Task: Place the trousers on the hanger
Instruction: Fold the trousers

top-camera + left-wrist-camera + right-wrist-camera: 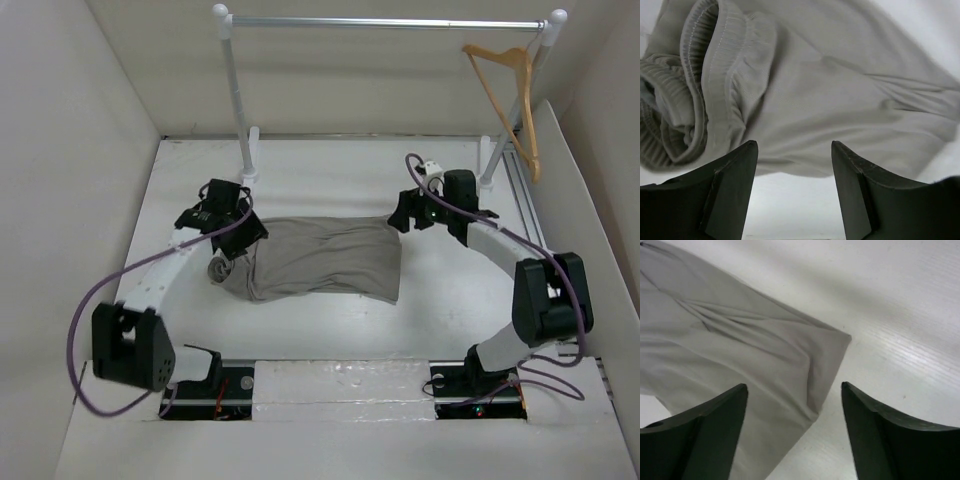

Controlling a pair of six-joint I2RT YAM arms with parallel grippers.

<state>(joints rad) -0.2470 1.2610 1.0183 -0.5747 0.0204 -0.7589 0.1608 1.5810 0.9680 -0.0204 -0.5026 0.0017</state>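
Note:
The grey-beige trousers point(325, 258) lie folded flat on the white table, their ribbed waistband point(710, 75) bunched at the left end. My left gripper point(240, 240) is open and empty just over the trousers' left edge, and cloth fills the left wrist view point(840, 100). My right gripper point(398, 212) is open and empty above the trousers' far right corner point(832, 340). The tan wooden hanger point(510, 95) hangs by its hook from the right end of the silver rail, apart from both grippers.
The silver rail point(385, 22) on white posts point(238, 100) spans the back of the table. White walls close in the left, right and back sides. Purple cables loop beside both arms. The arm bases point(215, 385) sit at the near edge.

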